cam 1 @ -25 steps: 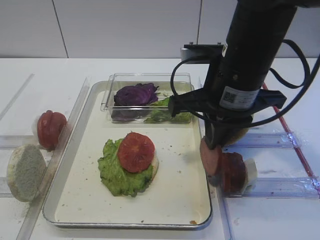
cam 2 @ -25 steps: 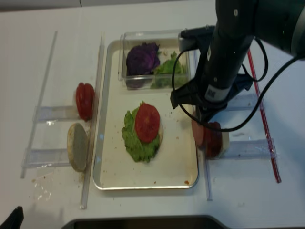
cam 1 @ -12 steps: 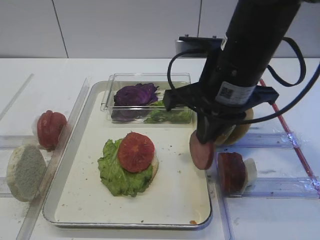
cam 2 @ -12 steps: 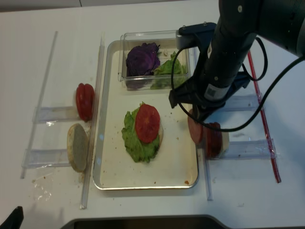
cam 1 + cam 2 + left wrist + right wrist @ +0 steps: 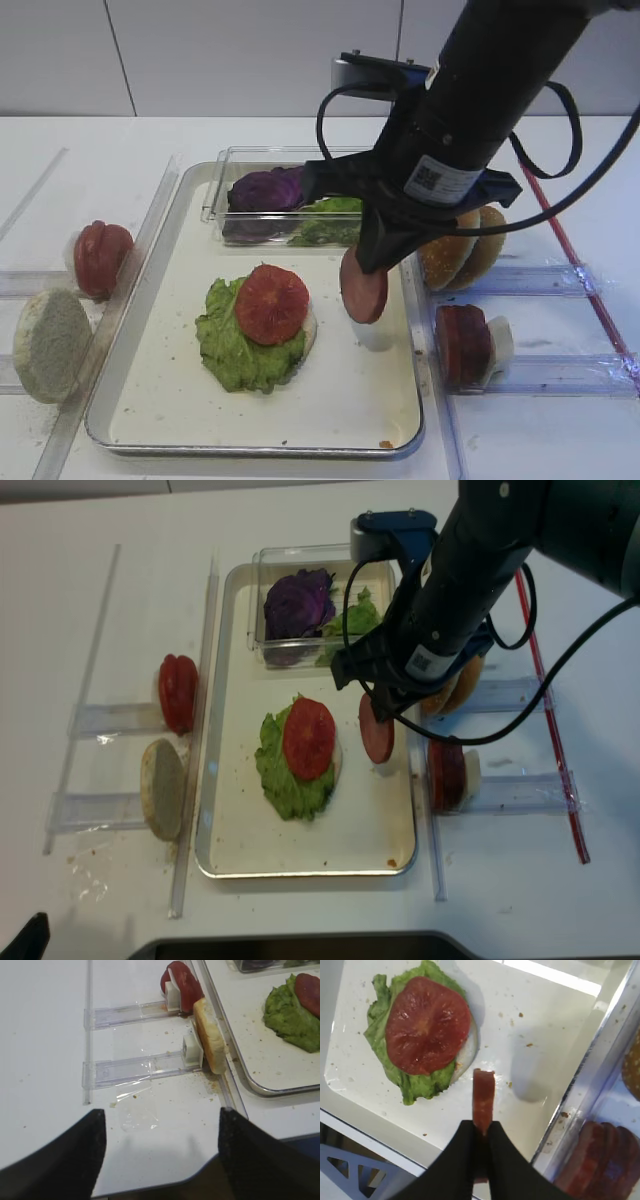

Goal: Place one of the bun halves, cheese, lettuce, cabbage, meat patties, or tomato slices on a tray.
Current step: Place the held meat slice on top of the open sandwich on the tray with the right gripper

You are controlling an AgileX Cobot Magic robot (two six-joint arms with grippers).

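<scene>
My right gripper (image 5: 481, 1127) is shut on a meat patty (image 5: 363, 285), which hangs on edge above the right part of the tray (image 5: 360, 395), to the right of the stack. That stack is lettuce (image 5: 232, 350) topped by a tomato slice (image 5: 271, 303). More meat patties (image 5: 462, 343) stand in the right rack, with sesame bun halves (image 5: 460, 250) behind them. Tomato slices (image 5: 100, 257) and a pale bun half (image 5: 50, 343) stand in the left racks. Cabbage (image 5: 268, 188) lies in the clear box. No cheese is in view. My left gripper (image 5: 161, 1115) is open over bare table.
A clear plastic box (image 5: 290, 160) with cabbage and green leaves sits at the tray's far end. Clear acrylic racks (image 5: 135, 1065) flank the tray on both sides. A red strip (image 5: 550, 710) runs along the right. The table's near edge (image 5: 200, 1180) lies under the left gripper.
The right gripper has carried the patty left, from beside the right rack over the tray's rim to above the tray. The left gripper's earlier position is about the same as now.
</scene>
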